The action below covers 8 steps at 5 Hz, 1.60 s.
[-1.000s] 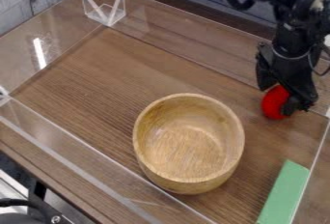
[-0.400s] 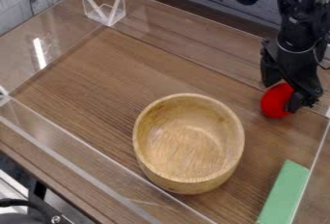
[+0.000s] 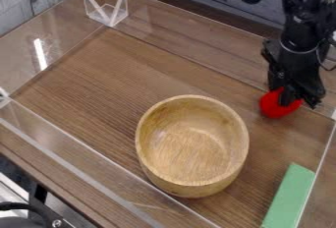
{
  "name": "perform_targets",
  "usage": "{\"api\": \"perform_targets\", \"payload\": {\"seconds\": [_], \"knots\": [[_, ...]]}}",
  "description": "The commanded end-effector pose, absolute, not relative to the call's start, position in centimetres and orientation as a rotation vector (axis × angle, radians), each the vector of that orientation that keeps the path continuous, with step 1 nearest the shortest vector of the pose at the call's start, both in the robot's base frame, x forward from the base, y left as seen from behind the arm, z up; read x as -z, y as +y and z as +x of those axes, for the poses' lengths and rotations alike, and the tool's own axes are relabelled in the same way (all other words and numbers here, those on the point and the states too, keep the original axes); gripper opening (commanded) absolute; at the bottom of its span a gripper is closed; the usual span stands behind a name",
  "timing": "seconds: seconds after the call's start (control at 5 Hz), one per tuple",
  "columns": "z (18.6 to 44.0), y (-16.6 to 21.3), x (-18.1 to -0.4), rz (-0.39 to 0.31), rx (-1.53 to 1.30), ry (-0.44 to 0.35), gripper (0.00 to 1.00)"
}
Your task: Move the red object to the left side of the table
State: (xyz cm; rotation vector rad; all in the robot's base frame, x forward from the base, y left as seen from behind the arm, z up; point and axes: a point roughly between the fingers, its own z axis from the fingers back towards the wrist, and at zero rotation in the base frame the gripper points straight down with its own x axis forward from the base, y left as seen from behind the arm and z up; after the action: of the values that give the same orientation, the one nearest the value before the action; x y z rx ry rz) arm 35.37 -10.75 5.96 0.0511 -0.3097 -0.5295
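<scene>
The red object (image 3: 273, 102), small and matte, lies on the table (image 3: 118, 75) at its far right edge. My black gripper (image 3: 294, 94) comes straight down on it, and its fingers are drawn in against the red object, covering its right part. The object still rests on the wood. The arm rises out of the frame at the top right.
A round wooden bowl (image 3: 194, 143) stands in the middle front of the tabletop. A flat green block (image 3: 292, 199) lies at the front right corner. Low clear acrylic walls (image 3: 53, 139) ring the table, with a clear folded stand (image 3: 105, 8) at the back left.
The gripper, its fingers already around the red object, has turned with it. The object has shifted slightly left and down. The bowl and the green block have not moved.
</scene>
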Motion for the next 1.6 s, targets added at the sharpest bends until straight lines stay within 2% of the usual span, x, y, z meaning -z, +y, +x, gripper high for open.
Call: {"api": "perform_targets", "payload": {"seconds": [0.0, 0.2, 0.4, 0.6, 1.0, 1.2, 1.4], "knots": [[36.3, -9.6, -12.6, 0.088, 0.48, -0.458, 0.0], [35.8, -5.9, -17.1, 0.136, 0.405, -0.489, 0.0], [35.5, -2.0, -19.9, 0.167, 0.315, -0.488, 0.0], [35.0, -0.8, -19.3, 0.168, 0.301, -0.481, 0.0], [34.2, 1.5, -17.1, 0.168, 0.263, -0.439, 0.0], [33.3, 4.3, -16.2, 0.176, 0.219, -0.417, 0.0], [31.0, 7.1, -15.2, 0.182, 0.179, -0.401, 0.0]]}}
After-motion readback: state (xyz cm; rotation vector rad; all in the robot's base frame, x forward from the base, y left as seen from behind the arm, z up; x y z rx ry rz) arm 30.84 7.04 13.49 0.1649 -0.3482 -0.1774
